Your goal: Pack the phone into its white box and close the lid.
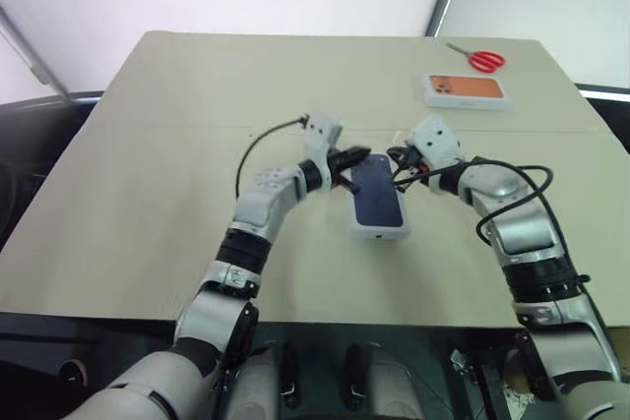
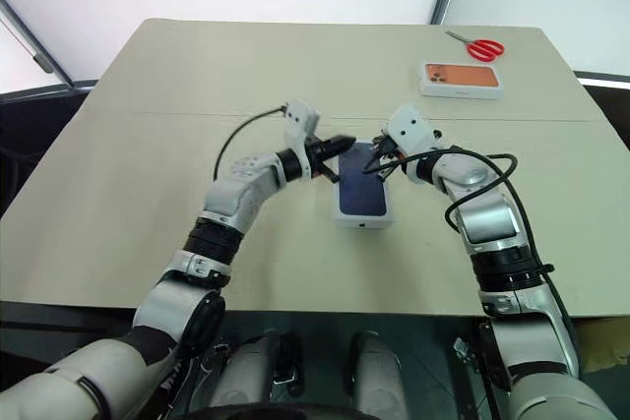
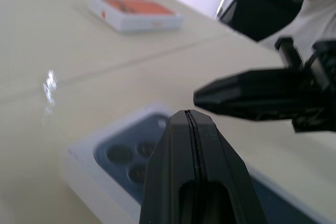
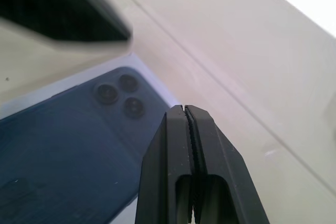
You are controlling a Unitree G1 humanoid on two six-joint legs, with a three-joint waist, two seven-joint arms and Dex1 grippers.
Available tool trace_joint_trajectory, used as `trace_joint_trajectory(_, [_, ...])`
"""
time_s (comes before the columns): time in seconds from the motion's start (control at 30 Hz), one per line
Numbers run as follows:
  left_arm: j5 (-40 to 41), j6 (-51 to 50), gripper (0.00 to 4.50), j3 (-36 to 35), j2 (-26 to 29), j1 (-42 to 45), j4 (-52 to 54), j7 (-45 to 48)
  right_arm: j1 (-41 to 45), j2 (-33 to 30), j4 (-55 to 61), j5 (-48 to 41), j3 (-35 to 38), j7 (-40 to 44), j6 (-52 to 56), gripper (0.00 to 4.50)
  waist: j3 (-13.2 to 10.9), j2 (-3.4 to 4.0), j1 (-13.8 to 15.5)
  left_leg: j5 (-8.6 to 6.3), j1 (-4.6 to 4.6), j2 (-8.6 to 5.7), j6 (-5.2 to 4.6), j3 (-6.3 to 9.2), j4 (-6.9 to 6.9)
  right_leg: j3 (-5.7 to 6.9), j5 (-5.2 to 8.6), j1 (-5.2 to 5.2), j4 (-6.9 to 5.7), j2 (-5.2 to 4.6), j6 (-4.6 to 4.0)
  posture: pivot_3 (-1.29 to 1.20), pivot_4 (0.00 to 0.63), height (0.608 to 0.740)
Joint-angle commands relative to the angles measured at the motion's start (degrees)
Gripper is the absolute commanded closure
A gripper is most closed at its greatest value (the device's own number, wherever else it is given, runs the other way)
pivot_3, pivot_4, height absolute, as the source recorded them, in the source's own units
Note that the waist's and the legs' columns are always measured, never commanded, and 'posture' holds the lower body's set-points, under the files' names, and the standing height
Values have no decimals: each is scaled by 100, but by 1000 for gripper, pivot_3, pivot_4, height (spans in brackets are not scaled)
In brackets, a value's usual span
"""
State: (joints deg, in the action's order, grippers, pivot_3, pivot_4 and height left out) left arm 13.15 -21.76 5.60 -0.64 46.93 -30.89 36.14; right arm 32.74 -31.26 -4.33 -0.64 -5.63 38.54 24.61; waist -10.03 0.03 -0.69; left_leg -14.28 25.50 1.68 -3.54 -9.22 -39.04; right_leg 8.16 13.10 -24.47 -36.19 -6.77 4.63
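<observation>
With both grippers, left [image 2: 340, 148] and right [image 2: 378, 156], closed and empty over the white cardboard lid with the dark blue phone picture [image 2: 362, 194] mid-desk [image 2: 128, 204], press its far end evenly.

Bright, even daylight over a pale table [image 1: 148, 194].
Soft, faint shadows lie under the arms. A small glare spot shines on the table in the left wrist view, where the near box [image 3: 100, 177] is blurred.
</observation>
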Motion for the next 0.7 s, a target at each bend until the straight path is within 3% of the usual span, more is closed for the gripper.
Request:
trace_joint_trajectory(0.03, [-458,230,4500,452,101,-89,-62,85,-275,-130,226,19,-275,317,200,4441,0,0,1,0,1,0,0,0,0,0,0,-1,0,0,0,0,150,738])
trace_joint_trajectory(0.17, [-458,-14,4500,751,370,-518,451,551,-799,-387,879,-368,-424,970,786,4441,10,0,-3,-2,-9,4,0,2,1,-4,1,6,3,-1,0,0,150,738])
trace_joint_trajectory(0.3, [-13,-64,4500,782,643,-1057,1553,1255,-952,-515,1283,-632,-283,1173,976,4441,14,2,-13,-5,-13,11,5,8,1,-6,1,7,5,-10,-3,0,150,738])
trace_joint_trajectory(0.4, [234,-463,4500,1001,1078,-1562,2440,1838,-1125,-935,1769,-1082,-229,1811,1227,4441,13,4,-8,-5,-8,11,5,8,3,-10,1,2,7,-14,-5,0,150,738])
trace_joint_trajectory(0.5, [419,-943,4500,881,1161,-1602,2524,1784,-1101,-985,1745,-1176,-128,1804,1134,4441,12,3,17,-6,-8,11,5,10,2,-9,0,2,9,-17,-7,0,150,738])
trace_joint_trajectory(0.53, [396,-893,4251,774,1158,-1572,2486,1645,-1033,-901,1647,-1293,28,1712,1233,4484,12,3,27,-11,-8,9,-3,12,1,-5,4,3,10,-20,-15,0,150,738])
trace_joint_trajectory(0.57, [458,-932,3973,619,1171,-1534,2484,1561,-960,-837,1537,-1375,175,1625,1246,4228,12,2,31,-29,-8,8,-23,13,-1,-4,9,4,10,-23,-23,0,150,738])
trace_joint_trajectory(0.63, [459,-785,3194,320,1251,-1442,2439,1336,-824,-732,1330,-1462,431,1439,1192,3607,9,2,25,-33,-4,4,-18,14,-4,-4,8,4,10,-28,-22,0,150,738])
trace_joint_trajectory(0.7, [457,-637,2236,58,1436,-1392,2405,1234,-753,-723,1131,-1384,545,1275,916,2664,6,4,18,-17,3,3,-14,14,-4,-4,-1,-3,8,-27,-7,0,150,738])
